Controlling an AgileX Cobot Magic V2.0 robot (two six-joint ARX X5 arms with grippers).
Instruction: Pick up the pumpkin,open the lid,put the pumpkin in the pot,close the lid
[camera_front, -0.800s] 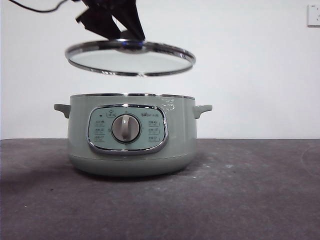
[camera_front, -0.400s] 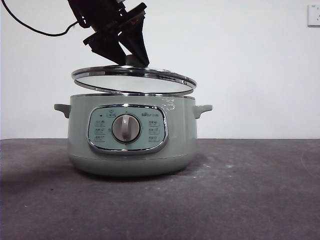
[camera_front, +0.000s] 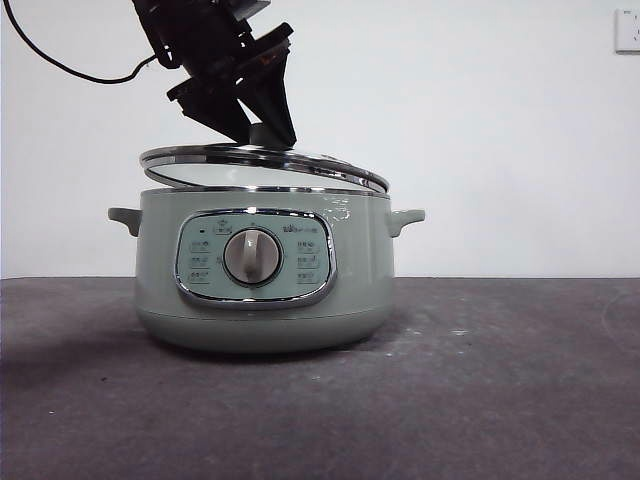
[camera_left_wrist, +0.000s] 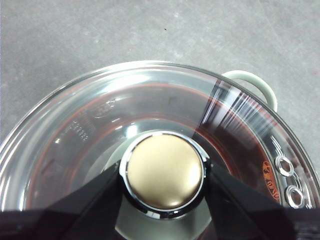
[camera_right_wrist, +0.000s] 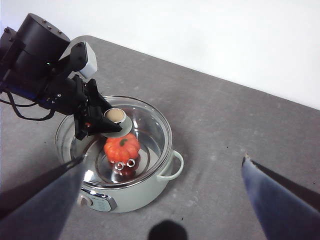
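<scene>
Our left gripper (camera_left_wrist: 162, 172) pinches the lid (camera_front: 262, 164) knob, tilted over the pot (camera_front: 262, 270) rim; right gripper (camera_right_wrist: 160, 200) spread wide.

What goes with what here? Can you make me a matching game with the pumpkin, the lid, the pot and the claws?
Things:
1. pumpkin
2. lid
3. pot
4. left claw
5. right claw

Places or states:
A. stands on the grey table, pale green with a round dial
B. tilted, one edge raised above the pot's rim
C. shut on the lid's knob
D. inside the pot, seen through the glass
E. open, holding nothing, away from the pot

Pairs: 1-D, 2-B, 3-A, 4-C, 5-E
</scene>
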